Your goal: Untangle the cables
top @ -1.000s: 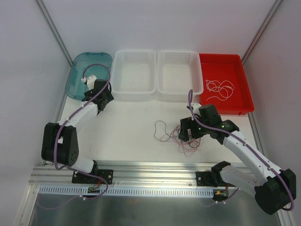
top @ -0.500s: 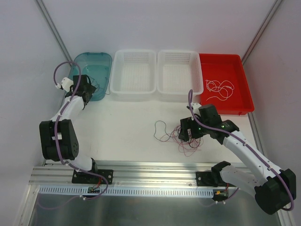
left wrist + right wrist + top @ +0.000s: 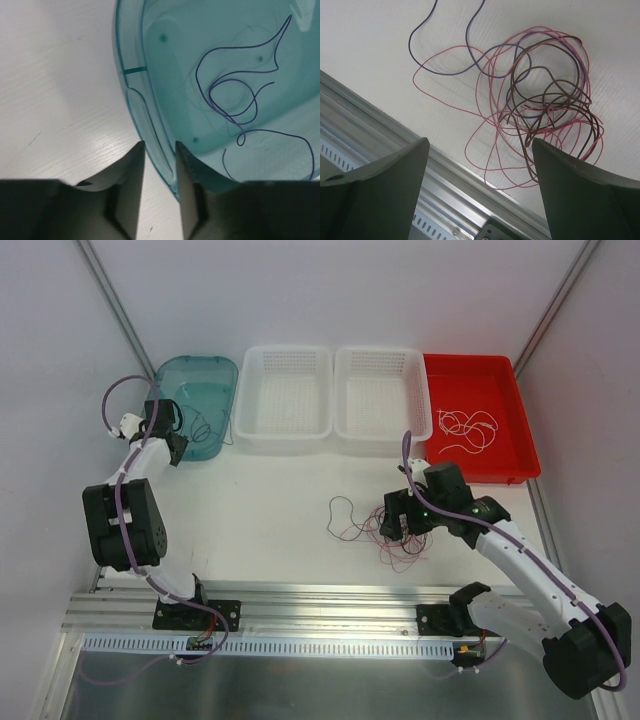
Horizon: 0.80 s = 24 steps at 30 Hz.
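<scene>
A tangle of pink, brown and dark cables point(image 3: 392, 536) lies on the white table near the front edge, and shows in the right wrist view as looped strands point(image 3: 540, 100). My right gripper point(image 3: 398, 523) point(image 3: 481, 142) hangs just above it, wide open and holding nothing. One dark cable point(image 3: 235, 118) lies loose inside the teal bin point(image 3: 200, 356). My left gripper point(image 3: 172, 450) point(image 3: 160, 145) sits over that bin's near-left rim point(image 3: 131, 90), its jaws a narrow gap apart with nothing between them. A white cable point(image 3: 468, 427) lies in the red tray point(image 3: 520, 465).
Two white perforated baskets point(image 3: 287, 445) point(image 3: 383, 445) stand between the teal bin and the red tray along the back. A metal rail point(image 3: 445, 175) runs along the table's front edge, close to the tangle. Grey walls enclose both sides.
My left arm has swung left from over the teal bin to its near-left rim, leaving the dark cable inside. The right arm and the tangle have not moved.
</scene>
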Tool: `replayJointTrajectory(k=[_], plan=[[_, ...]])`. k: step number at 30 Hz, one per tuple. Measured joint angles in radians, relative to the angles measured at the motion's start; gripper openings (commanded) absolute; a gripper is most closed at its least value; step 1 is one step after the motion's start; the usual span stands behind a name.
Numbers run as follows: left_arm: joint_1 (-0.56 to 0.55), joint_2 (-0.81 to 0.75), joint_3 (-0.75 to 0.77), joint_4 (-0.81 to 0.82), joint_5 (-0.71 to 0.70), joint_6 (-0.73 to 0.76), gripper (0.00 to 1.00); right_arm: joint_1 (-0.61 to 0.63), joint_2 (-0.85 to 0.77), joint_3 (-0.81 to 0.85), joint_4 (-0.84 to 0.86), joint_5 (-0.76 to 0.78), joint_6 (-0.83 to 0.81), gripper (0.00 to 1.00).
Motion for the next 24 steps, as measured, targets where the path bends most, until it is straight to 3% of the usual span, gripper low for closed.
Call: replayJointTrajectory(k=[3, 7, 9, 10, 15, 17, 20, 24], plan=[[0.015, -0.053, -0.046, -0.011, -0.011, -0.002, 0.17, 0.0, -0.011, -0.004, 0.0, 0.0, 0.0, 0.88], [0.065, -0.15, -0.122, -0.06, -0.037, 0.003, 0.17, 0.0, -0.031, -0.009, 0.0, 0.0, 0.0, 0.88], [0.091, -0.204, -0.161, -0.088, -0.049, 0.012, 0.24, 0.0, -0.04, -0.009, 0.0, 0.0, 0.0, 0.88], [0.1, -0.228, -0.178, -0.097, -0.053, 0.019, 0.35, 0.0, -0.045, -0.01, 0.001, 0.0, 0.0, 0.88], [0.122, -0.383, -0.243, -0.143, -0.06, 0.092, 0.69, 0.001, -0.05, -0.014, 0.001, -0.001, 0.0, 0.88], [0.12, -0.444, -0.254, -0.148, -0.042, 0.128, 0.75, 0.001, -0.05, -0.014, 0.002, -0.002, 0.0, 0.88], [0.097, -0.539, -0.26, -0.163, -0.021, 0.174, 0.75, 0.001, -0.05, -0.014, 0.006, -0.002, 0.0, 0.88], [-0.079, -0.633, -0.259, -0.179, -0.038, 0.222, 0.73, 0.002, -0.05, -0.017, 0.019, -0.005, 0.001, 0.88]])
